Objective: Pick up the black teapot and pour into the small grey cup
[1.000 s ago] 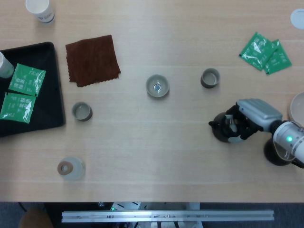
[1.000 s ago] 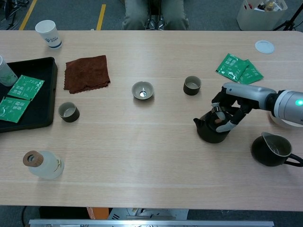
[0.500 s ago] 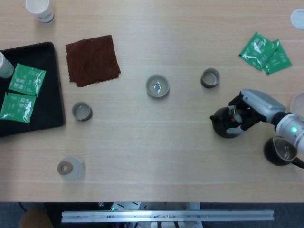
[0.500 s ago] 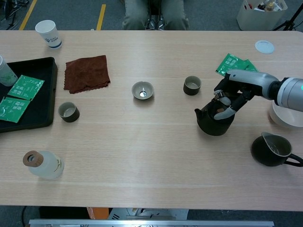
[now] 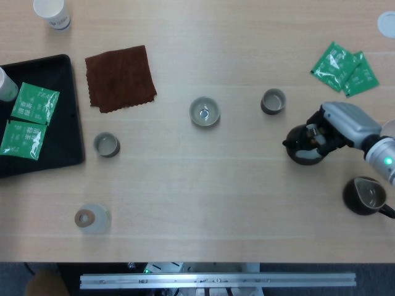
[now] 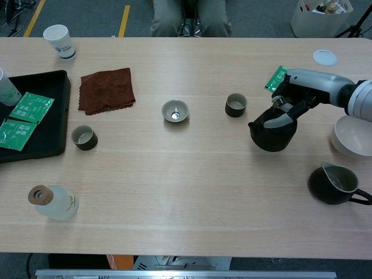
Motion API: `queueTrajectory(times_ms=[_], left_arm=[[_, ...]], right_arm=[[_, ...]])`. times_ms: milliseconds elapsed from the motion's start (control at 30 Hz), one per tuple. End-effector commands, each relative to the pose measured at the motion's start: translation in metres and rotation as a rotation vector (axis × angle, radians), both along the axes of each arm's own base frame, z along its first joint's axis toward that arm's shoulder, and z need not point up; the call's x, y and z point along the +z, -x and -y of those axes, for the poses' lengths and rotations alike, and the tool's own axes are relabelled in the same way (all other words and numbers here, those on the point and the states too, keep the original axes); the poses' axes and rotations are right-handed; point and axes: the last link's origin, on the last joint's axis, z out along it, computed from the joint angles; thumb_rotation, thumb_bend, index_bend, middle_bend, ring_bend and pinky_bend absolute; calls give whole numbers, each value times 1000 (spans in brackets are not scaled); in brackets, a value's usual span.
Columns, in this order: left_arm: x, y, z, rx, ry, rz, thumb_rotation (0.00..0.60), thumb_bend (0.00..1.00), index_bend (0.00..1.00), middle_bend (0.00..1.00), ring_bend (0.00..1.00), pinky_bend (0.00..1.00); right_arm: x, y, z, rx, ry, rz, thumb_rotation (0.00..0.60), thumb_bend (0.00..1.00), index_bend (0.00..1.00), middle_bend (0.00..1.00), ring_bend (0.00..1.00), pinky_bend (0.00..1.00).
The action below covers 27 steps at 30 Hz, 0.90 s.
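head: straight down on table (image 5: pixel 247 185) | chest: front, oblique | shared: whole tabletop

black teapot (image 6: pixel 272 132), grey cup (image 6: pixel 235 104), brown cloth (image 6: pixel 107 90)

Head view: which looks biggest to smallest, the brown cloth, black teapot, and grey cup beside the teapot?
1. Brown cloth.
2. Black teapot, held by the right hand, possibly lifted nearer the camera.
3. Grey cup.

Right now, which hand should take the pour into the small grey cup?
The right hand: it already grips the black teapot, beside the small grey cup. The left hand shows in neither view.
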Motion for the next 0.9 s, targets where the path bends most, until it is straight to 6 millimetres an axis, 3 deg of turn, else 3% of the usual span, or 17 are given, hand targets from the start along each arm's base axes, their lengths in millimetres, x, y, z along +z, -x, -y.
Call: queueTrajectory(times_ms=[33,167,300,500,567,800,900], left_arm=[[0,0,0,-2,2,0,600,293,208,226,165,82],[0,0,1,-3,3,0,600,294,208,227,165,82],[0,1,2,-1,3,0,600,294,209,228,166,82],[0,1,2,0,3,1,600,294,218,231,166,82],[0,2,2,0,5,-1,600,294,218,232,166,82],[0,2,2,-2,13,0,600,294,218,232,166,82],[0,3,3,-2,15,1,600,294,219,232,165,82]], right_arm=[[6,-2,3,18,25,-24,480,6,901,982,977,287],[8,-3,5,43,57,-51,479,98,921,993,987,287],[9,-7,6,38,89,-33,369,24,954,1000,998,287],[10,-7,6,46,90,-45,281,3,974,1000,1000,287],[10,-8,6,49,90,-50,271,58,974,1000,1000,287],[13,-11,8,84,113,-75,216,448,974,1000,1000,287],[15,-12,8,98,123,-89,207,512,974,1000,1000,286]])
